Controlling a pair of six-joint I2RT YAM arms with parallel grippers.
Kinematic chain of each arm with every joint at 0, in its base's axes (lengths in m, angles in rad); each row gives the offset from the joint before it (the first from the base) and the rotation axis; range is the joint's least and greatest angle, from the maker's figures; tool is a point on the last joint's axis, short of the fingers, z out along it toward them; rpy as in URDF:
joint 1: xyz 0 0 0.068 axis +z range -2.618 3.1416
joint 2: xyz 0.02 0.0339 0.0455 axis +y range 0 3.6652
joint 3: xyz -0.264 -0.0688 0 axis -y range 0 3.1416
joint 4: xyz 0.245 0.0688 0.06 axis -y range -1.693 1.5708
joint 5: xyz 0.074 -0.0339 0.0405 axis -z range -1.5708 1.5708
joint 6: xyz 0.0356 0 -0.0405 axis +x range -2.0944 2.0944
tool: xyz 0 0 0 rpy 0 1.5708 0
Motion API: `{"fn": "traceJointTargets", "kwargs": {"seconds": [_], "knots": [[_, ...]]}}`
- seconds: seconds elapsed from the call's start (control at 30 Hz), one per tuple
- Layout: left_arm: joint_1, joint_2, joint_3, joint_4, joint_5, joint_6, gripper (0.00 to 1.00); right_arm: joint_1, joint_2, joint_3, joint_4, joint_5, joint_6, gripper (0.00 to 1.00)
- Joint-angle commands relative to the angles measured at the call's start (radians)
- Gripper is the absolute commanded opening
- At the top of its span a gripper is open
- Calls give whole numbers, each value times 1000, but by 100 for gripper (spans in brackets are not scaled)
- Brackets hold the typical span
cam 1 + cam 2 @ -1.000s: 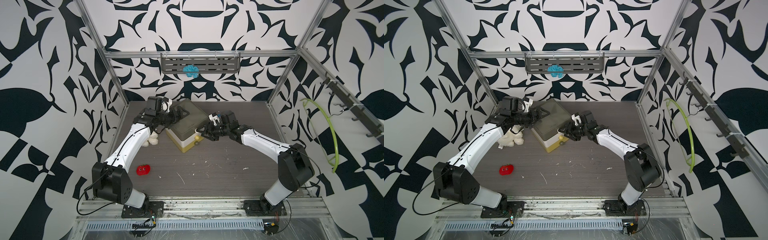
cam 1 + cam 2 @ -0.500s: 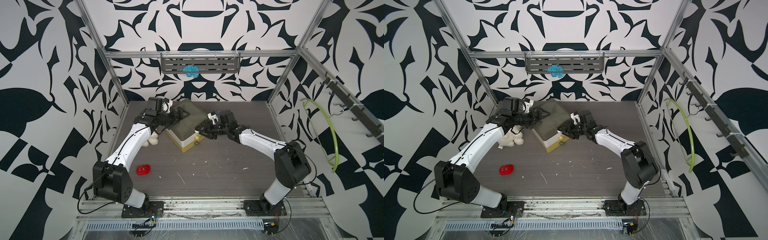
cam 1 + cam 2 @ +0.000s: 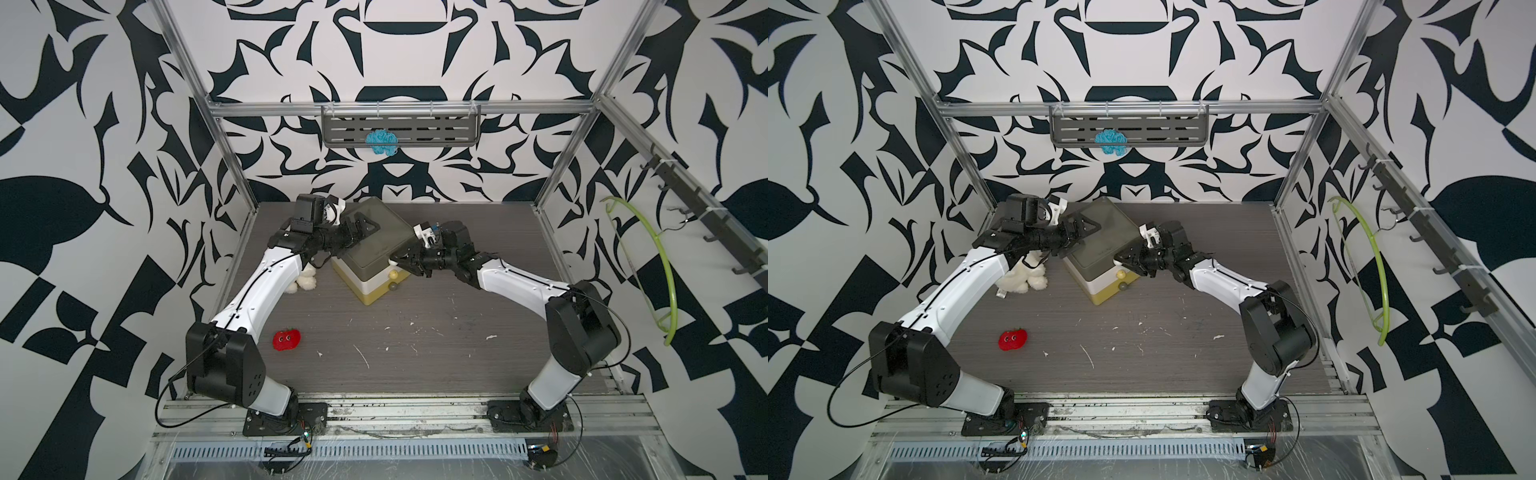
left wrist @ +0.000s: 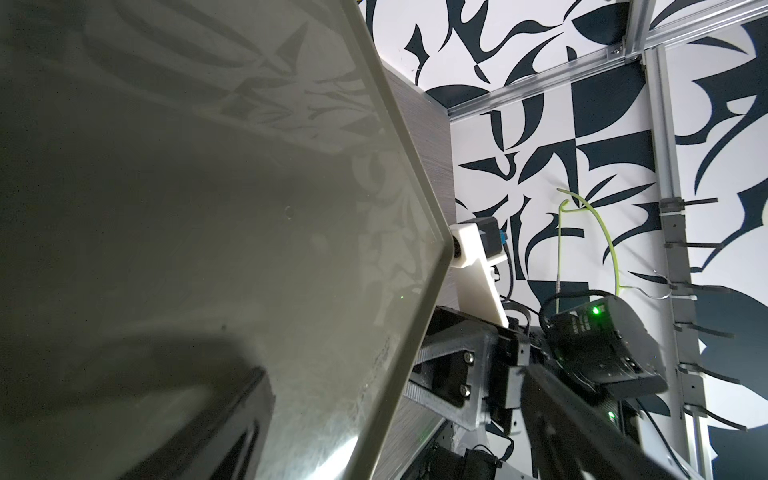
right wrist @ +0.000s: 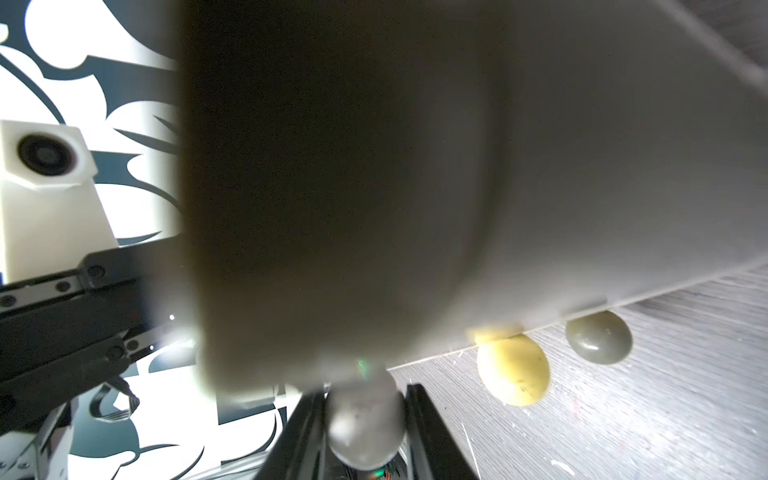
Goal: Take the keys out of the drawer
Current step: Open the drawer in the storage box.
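A small drawer unit (image 3: 374,245) (image 3: 1100,245) with a grey-green top stands at the back middle of the table, its drawers closed. The keys are hidden. My right gripper (image 3: 397,262) (image 3: 1119,259) is at the unit's front top edge. In the right wrist view its two dark fingers (image 5: 432,432) press on either side of the top drawer's pale grey knob (image 5: 365,419). A yellow knob (image 5: 513,370) and an olive knob (image 5: 598,338) sit on the drawers below. My left gripper (image 3: 361,226) (image 3: 1084,226) lies open on the unit's top (image 4: 208,208), holding nothing.
A red plush strawberry (image 3: 286,340) lies front left. A white plush (image 3: 1021,280) sits under my left forearm beside the unit. A blue item (image 3: 381,142) rests on the back wall shelf. A green hanger (image 3: 656,266) hangs on the right wall.
My right gripper has stayed at the unit's front and narrowed its jaws around the top drawer's knob. My left gripper has stayed on the unit's top.
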Motion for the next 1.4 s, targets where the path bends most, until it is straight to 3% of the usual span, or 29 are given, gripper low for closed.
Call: {"fn": "traceJointTargets", "kwargs": {"seconds": [0.0,0.43,1.37], "knots": [[-1,1,-34,-35,1,1,98,21,8,-14,102,28,21,27],[-3,-9,-44,-34,-9,-8,99,18,-84,-107,64,39,-20,13],[-16,-4,-57,-21,-17,-19,99,15,-513,-427,-230,93,-95,9]]}}
